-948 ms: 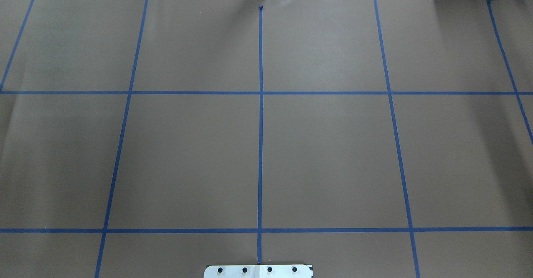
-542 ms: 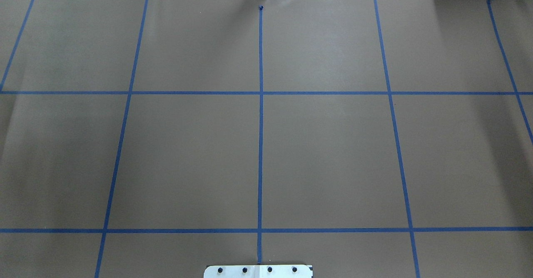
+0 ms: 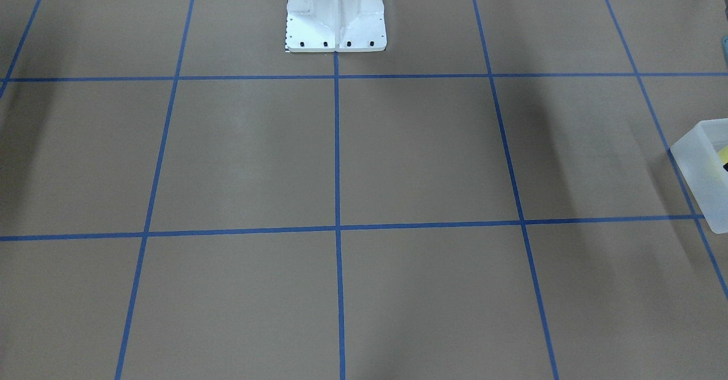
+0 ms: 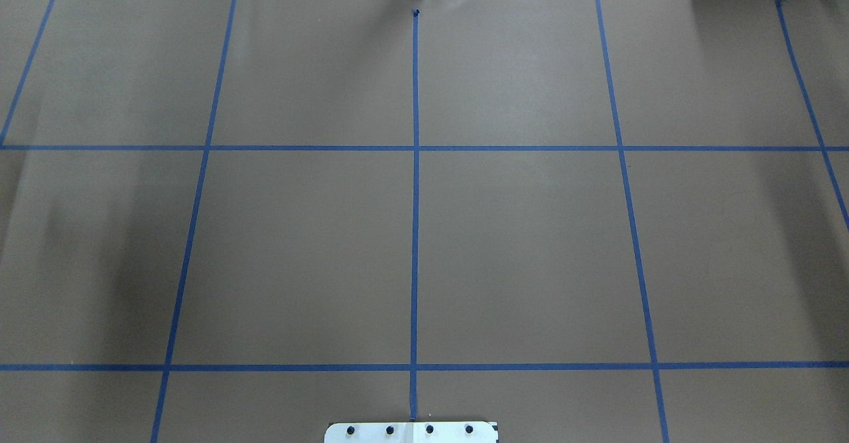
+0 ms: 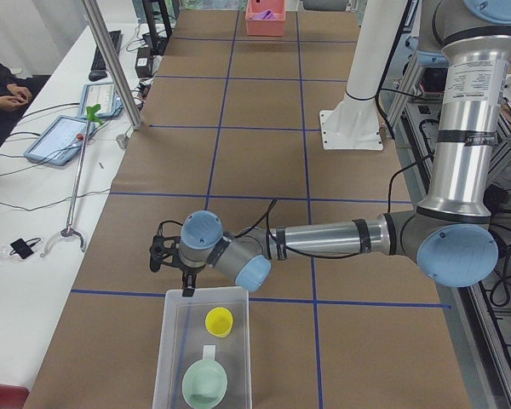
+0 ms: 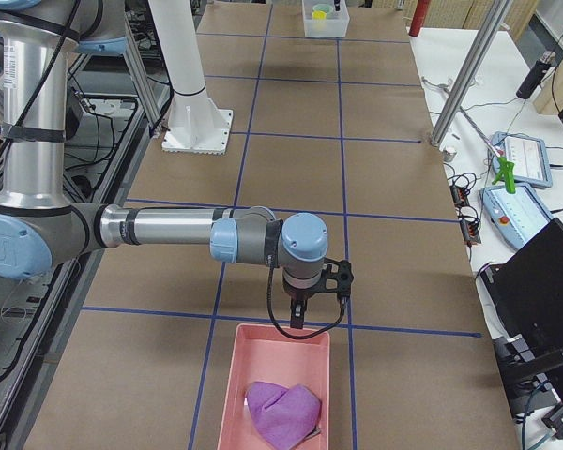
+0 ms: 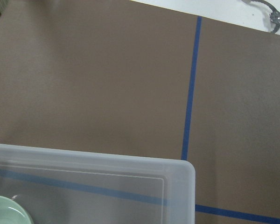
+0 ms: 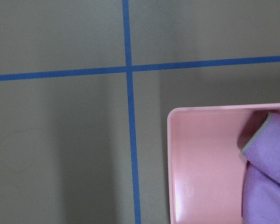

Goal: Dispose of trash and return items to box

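Observation:
The frosted-white box (image 5: 172, 341) stands at the table's left end and holds the yellow cup (image 5: 219, 321) and a mint-green bowl (image 5: 204, 383). The box's corner also shows in the front view (image 3: 697, 164) and in the left wrist view (image 7: 130, 163), with the bowl's edge (image 7: 4, 210) inside it. My left gripper (image 5: 175, 273) hangs above the box's rim. I cannot tell whether it is open. My right gripper (image 6: 297, 317) hangs over the rim of a pink tray (image 6: 227, 394) that holds a crumpled purple cloth (image 6: 281, 412). I cannot tell its state either.
The white robot pedestal (image 3: 335, 16) stands at the table's middle edge. Blue tape lines grid the brown table cover (image 4: 517, 251). A metal post (image 5: 111, 60), tablets and cables sit on the white side bench. The right wrist view shows the pink tray's corner (image 8: 200, 163) with the cloth (image 8: 270, 163).

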Controlling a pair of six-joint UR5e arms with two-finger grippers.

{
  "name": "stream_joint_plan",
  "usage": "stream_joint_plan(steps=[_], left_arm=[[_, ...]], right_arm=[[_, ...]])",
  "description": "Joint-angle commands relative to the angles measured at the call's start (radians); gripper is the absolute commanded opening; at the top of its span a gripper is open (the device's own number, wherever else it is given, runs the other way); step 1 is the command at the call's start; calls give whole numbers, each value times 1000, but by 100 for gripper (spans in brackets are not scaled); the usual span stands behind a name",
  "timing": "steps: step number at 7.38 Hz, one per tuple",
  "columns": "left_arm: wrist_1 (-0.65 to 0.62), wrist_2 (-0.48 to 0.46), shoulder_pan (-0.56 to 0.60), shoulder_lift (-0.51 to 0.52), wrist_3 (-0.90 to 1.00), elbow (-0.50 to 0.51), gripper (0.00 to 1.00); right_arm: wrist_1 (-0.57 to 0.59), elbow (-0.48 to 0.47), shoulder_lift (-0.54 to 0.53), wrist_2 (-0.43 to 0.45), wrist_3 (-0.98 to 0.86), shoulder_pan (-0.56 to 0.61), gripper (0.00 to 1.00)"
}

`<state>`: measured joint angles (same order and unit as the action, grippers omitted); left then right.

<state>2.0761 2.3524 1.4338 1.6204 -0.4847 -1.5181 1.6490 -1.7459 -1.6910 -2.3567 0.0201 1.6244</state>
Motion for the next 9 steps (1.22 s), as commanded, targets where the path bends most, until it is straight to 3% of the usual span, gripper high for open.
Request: stream_joint_plan(steps=[1,4,9], left_arm=[[-247,-34,25,-7,215,-127,98],[-263,-65,111,-69,368,-146,99],[-269,-65,129,-105,376,-146,99]], right_arm=[[0,-1,-6,-3,4,0,100],[0,0,-6,-6,9,0,100],[0,-6,-10,-6,9,0,100]])
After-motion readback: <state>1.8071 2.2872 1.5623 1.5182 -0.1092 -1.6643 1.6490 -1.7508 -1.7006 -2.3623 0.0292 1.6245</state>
